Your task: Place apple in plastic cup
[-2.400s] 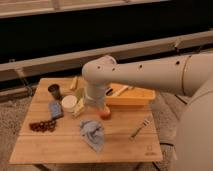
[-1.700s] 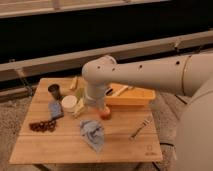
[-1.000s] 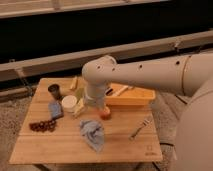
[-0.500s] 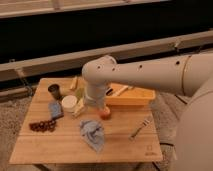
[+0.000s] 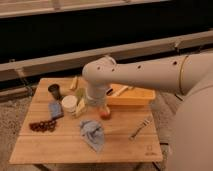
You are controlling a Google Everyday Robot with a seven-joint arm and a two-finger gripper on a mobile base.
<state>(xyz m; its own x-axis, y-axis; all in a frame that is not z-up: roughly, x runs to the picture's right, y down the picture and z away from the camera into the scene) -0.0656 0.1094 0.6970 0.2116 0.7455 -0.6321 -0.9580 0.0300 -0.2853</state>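
Note:
The apple (image 5: 105, 114) is small, round and red-orange, and lies on the wooden table (image 5: 125, 147) near its middle. My gripper (image 5: 100, 104) hangs from the big white arm (image 5: 145, 75) and sits directly over the apple, well above its top. A pale, see-through plastic cup (image 5: 80, 95) stands just left of the wrist, partly hidden by it. A dark cup (image 5: 55, 90) stands further left at the back.
A white round tub (image 5: 69, 103) and a blue packet (image 5: 55, 110) lie left of the apple. Dark red grapes (image 5: 42, 125) are at the left edge. A crumpled blue cloth (image 5: 92, 134) is in front, a fork (image 5: 140, 129) at the right, a yellow tray (image 5: 131, 95) behind.

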